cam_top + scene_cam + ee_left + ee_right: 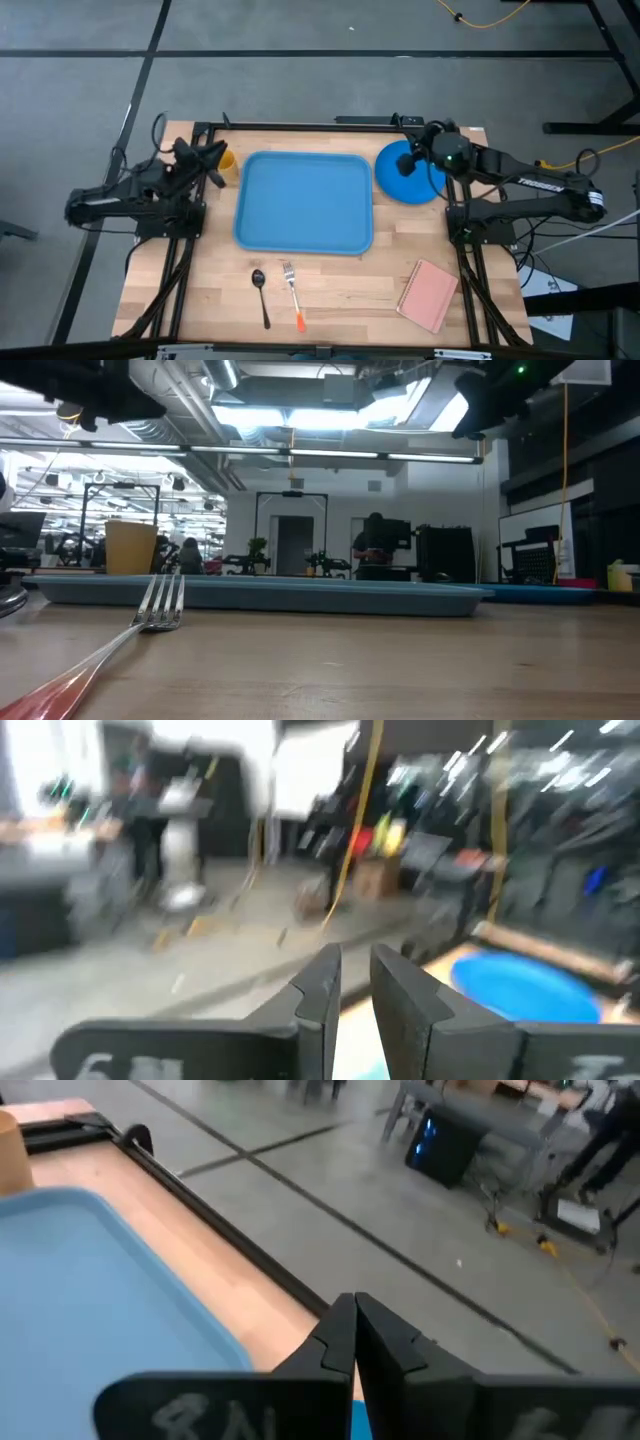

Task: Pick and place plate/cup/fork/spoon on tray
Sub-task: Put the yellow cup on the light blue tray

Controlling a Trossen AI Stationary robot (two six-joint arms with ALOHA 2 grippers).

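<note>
Right pincer (pixel 413 158) hangs above the plate (pixel 410 172), just off the tray's (pixel 304 203) right far corner. My own wrist view shows its two fingers (pixel 340 1330) nearly together, a thin slit between them, nothing held. Left pincer (pixel 205 158) sits beside the cup (pixel 226 160), off the tray's left far corner; fingers (pixel 322 985) a narrow gap apart, also holding nothing.

Tray bare so far. Plate lies flat on the wood, close beside the tray's right edge. Fork (pixel 293 292) and spoon (pixel 260 293) lie side by side on the near side of the tray, apart from each other. Pink book (pixel 428 294) near the tray's right near corner, not my concern.

Judgement on handling:
- Plate: stiff, probably light plastic, smooth and likely slippery. Flat against the table, so the rim is the only purchase; I'd need to open wider and pinch the rim edge, one finger over, one under.
- Cup: light, rigid; grip across the wall or the lip.
- Fork, spoon: thin, low-lying; pinch mid-handle, fingers straddling.
</note>
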